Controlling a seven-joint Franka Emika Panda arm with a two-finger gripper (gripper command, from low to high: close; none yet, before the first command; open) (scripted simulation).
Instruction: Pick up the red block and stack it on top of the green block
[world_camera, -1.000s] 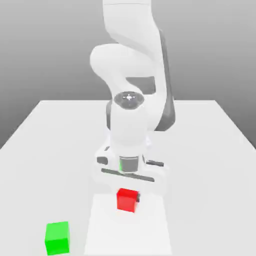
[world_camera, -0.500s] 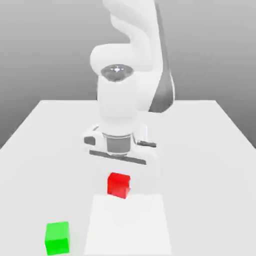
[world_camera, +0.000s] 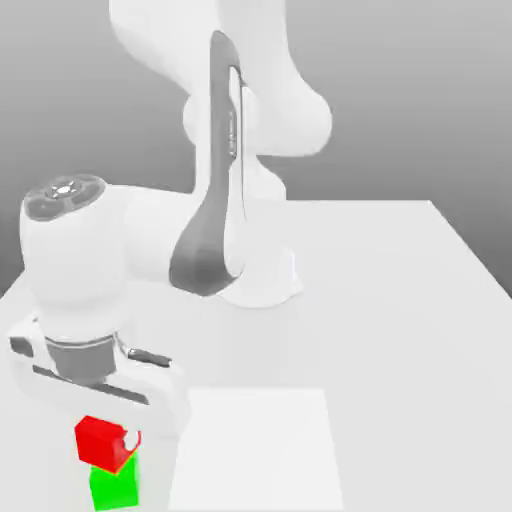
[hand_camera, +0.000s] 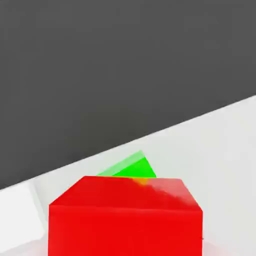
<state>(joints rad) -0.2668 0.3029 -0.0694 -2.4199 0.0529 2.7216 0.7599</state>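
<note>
The red block (world_camera: 98, 441) sits on top of the green block (world_camera: 115, 488) near the front of the table at the exterior view's left, turned a little and offset slightly to the left of the green one. My gripper (world_camera: 108, 432) reaches straight down around the red block, with the hand body just above it. In the hand view the red block (hand_camera: 125, 220) is very close, and a corner of the green block (hand_camera: 131, 167) peeks out past it.
A white square patch (world_camera: 255, 450) lies on the table (world_camera: 400, 300) to the right of the stack. The arm's base (world_camera: 265, 280) stands mid-table, with the elbow link sweeping from it over to the left. The table's front edge is near the blocks.
The arm has swung from the table's middle to the exterior view's left, carrying the red block up and over. The block now rests on the green block.
</note>
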